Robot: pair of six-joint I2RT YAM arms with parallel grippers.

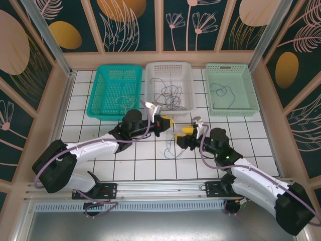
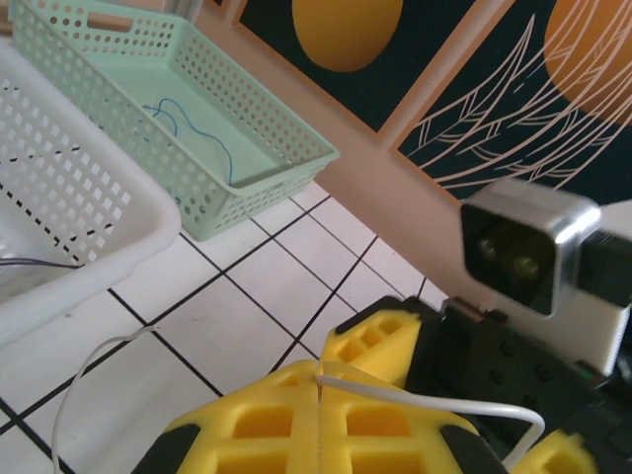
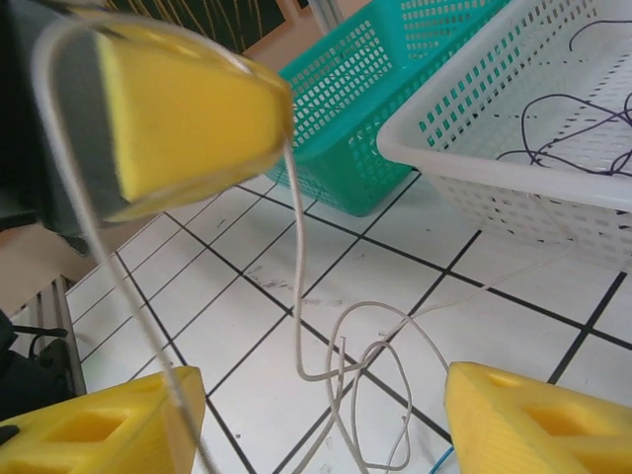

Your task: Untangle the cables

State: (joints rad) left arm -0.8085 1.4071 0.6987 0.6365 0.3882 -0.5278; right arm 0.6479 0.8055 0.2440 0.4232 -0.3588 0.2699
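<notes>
While the left tool [image 2: 318, 400] clenches yellow foam pads [image 2: 247, 425] on a thin pale wire [image 3: 293, 247], the right tool [image 3: 316, 420] stands released, limp curls on the tiled table [image 3: 197, 296]

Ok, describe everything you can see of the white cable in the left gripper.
The white cable is a very thin, pale, flexible wire. The left gripper is shut on it, with a strand leaving on each side. One strand hangs down to the tiled table, where it curls into loose loops; the other arcs away through the air.
</notes>
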